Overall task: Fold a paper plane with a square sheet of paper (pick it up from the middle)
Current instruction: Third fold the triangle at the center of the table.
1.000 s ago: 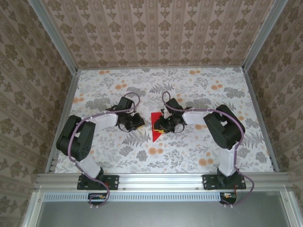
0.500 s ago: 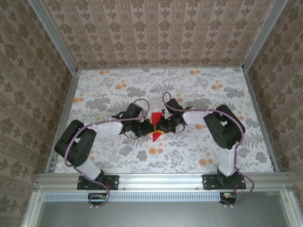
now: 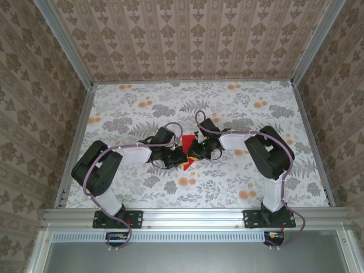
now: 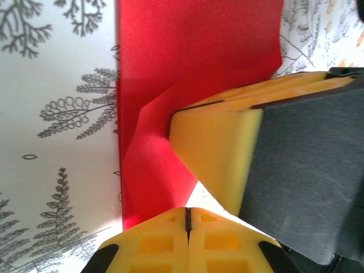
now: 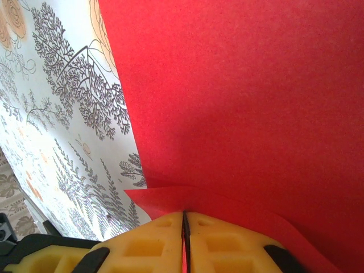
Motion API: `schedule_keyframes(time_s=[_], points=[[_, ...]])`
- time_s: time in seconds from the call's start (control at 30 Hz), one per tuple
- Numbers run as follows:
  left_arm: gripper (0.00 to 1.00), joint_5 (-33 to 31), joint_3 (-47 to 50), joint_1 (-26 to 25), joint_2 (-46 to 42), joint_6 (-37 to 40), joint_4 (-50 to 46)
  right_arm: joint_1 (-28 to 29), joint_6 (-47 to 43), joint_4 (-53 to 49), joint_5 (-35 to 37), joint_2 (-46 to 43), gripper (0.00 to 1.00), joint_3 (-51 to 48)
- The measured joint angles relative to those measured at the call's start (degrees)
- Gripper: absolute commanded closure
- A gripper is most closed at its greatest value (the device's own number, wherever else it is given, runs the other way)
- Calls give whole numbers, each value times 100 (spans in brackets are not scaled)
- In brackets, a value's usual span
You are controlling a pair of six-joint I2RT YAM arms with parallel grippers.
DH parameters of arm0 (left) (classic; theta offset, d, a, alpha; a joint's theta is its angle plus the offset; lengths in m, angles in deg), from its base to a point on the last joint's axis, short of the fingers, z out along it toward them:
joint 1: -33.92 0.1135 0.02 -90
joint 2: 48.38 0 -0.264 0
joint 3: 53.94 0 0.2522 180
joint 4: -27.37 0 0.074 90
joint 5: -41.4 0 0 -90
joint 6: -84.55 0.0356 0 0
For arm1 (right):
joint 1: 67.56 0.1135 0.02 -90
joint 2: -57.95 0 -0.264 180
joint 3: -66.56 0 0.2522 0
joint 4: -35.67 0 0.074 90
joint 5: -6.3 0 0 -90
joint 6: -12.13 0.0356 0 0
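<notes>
Bright, even light fills the room. Soft little shadows sit under the arms [image 3: 242,139] on the bench [image 3: 227,187]. Close views look a bit fuzzy.

This is a robot test cell in a lab, dressed up to look homely. The table [image 3: 239,102] has a floral printed cover. Damask wallpaper panels [image 3: 193,40] stand behind it and on both sides, held in bare aluminium framing [image 3: 61,41]. Along the table's near edge, an aluminium rail [image 3: 193,215] carries the cabled left arm [image 3: 99,170] and right arm [image 3: 268,154].
</notes>
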Motion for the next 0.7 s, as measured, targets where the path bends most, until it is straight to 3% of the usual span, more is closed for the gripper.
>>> schedule_keyframes(time_s=[0.7], points=[[96,-52,-37,-26,240,0,-50,-22,20,-153,111,-271,86,-46]])
